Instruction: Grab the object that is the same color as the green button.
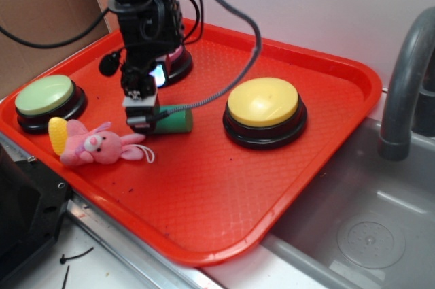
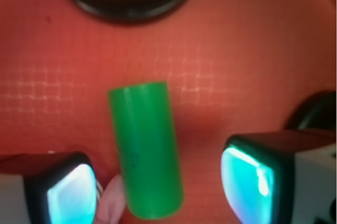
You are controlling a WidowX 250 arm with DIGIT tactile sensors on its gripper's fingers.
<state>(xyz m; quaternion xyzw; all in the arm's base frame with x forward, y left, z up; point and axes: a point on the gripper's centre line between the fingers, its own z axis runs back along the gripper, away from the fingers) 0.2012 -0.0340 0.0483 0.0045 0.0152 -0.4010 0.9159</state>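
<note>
A small green cylinder (image 1: 175, 120) lies on its side on the red tray (image 1: 272, 187), left of centre. In the wrist view the cylinder (image 2: 146, 147) lies lengthwise between my two fingers, with a gap on each side. My gripper (image 1: 143, 113) is open and low over the cylinder's left end. The green button (image 1: 46, 96), a pale green dome on a black base, stands at the tray's left edge.
A pink plush bunny (image 1: 95, 145) lies just left of the cylinder; a bit of it shows in the wrist view (image 2: 111, 203). A yellow button (image 1: 264, 104) stands to the right, a pink-domed button (image 1: 173, 61) behind the arm. A sink and grey faucet (image 1: 404, 78) are at right.
</note>
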